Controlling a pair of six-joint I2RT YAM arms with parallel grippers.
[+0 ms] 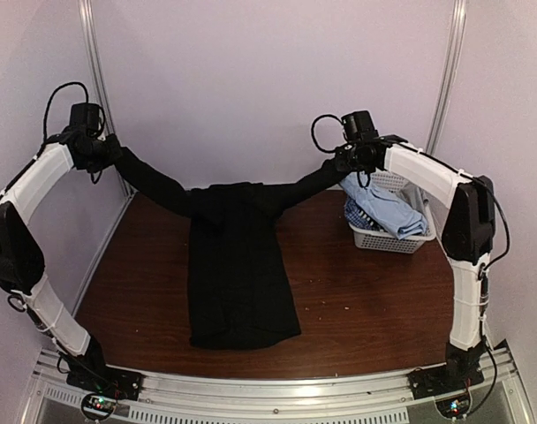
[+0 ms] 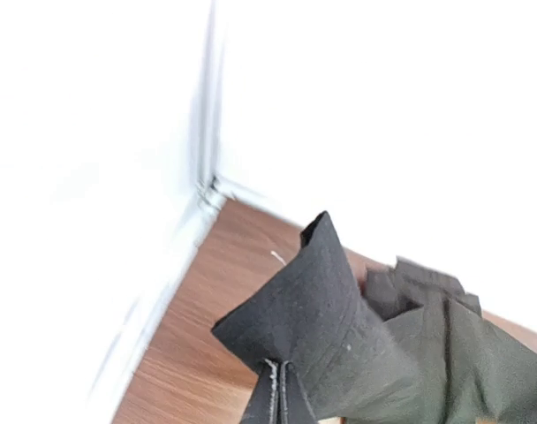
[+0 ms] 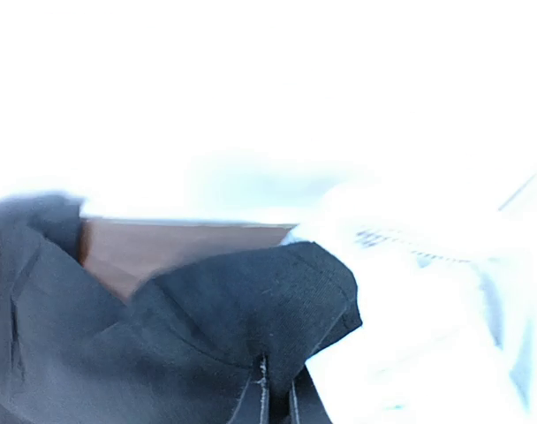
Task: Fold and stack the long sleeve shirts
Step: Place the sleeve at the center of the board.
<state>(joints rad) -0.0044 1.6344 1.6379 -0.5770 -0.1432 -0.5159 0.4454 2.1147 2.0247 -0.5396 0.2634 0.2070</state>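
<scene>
From above, the plain black long sleeve shirt [image 1: 240, 274] lies in the middle of the frame on the brown wooden table [image 1: 357, 300]. Its body runs along a long axis from the far wall toward the bottom edge, hem nearest you. The sleeves are lifted off the table and stretched out to upper left and upper right. The left gripper [image 1: 99, 152] and the right gripper [image 1: 346, 161] each pinch a sleeve end. At right sits the white plastic lattice basket [image 1: 383, 240] with a pale blue shirt [image 1: 388, 212] heaped in it. In the left wrist view, the fingers are pressed together on the black cuff [image 2: 313, 300] at the bottom of the frame. In the right wrist view, the other cuff [image 3: 268, 309] is clamped the same way at bottom centre. Judge the cloth light, limp and creasing easily. It sags between grips, so hold it at cuffs, shoulders or hem corners and keep it taut.
</scene>
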